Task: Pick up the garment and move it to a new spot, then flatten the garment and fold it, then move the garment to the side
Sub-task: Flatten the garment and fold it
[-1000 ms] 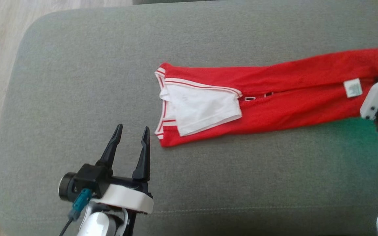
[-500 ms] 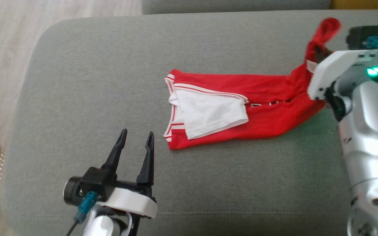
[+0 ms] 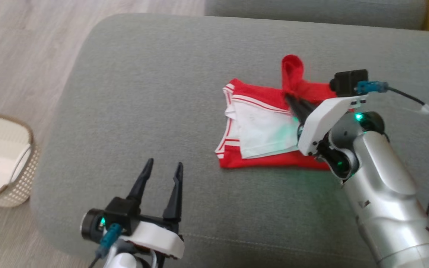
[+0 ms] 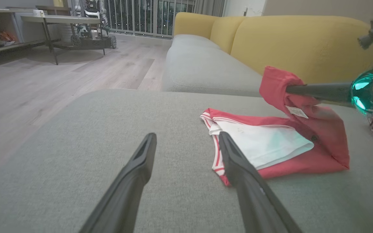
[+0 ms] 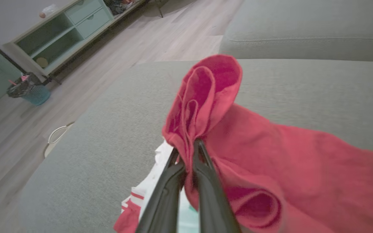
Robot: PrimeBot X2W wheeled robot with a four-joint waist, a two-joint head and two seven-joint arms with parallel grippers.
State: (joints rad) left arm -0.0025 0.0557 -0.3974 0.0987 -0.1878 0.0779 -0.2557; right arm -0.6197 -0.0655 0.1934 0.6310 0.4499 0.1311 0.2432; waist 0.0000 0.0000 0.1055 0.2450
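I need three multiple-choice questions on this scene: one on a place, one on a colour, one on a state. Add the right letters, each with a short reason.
1. Where does the garment lie? A) on the floor B) on the grey cushion C) on a table
2. Which colour has the panel folded on its red body? A) blue B) black C) white
3. How is the right gripper? A) shut on the garment's end B) open above the cushion C) resting empty
Answers: 1 B, the head view shows it on the cushion; 2 C, the panel is white against the red; 3 A, the right wrist view shows its fingers pinching bunched red cloth.
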